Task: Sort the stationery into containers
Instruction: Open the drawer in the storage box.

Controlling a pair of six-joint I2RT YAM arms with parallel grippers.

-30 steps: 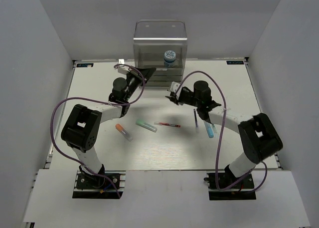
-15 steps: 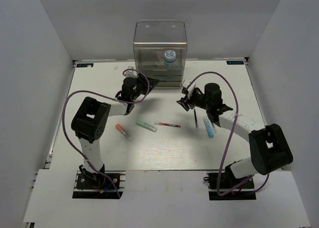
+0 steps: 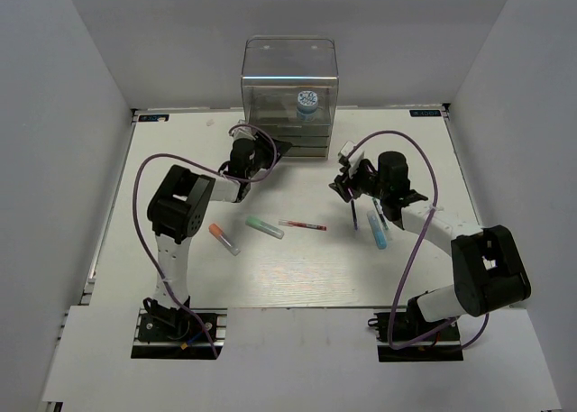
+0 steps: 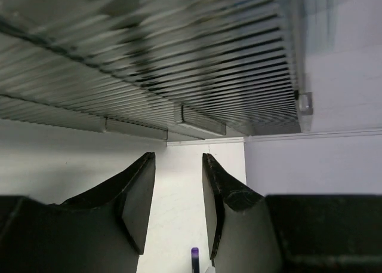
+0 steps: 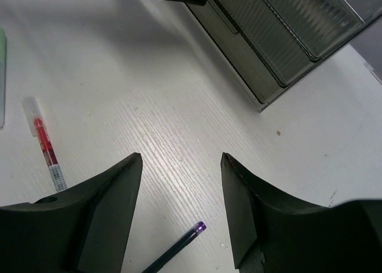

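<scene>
I see my white counter (image 3: 297,268) carrying a clear plastic drawer cabinet (image 3: 289,87) at 12 o'clock. Across the centre, from 9 to 3, lie an orange-capped marker (image 3: 224,238), mint-green marker (image 3: 264,226), red-white pen (image 3: 303,224), dark pen (image 3: 354,215) and light-blue marker (image 3: 380,231).

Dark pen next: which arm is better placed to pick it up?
Probably right. The right pincer, open, hangs close to the dark pen, whose tip shows in its wrist view. The left pincer, also open, faces the drawer cabinet, farther away.

Dark pen (image 5: 173,249) cut off by bottom edge; cabinet (image 4: 179,58) blurred.
</scene>
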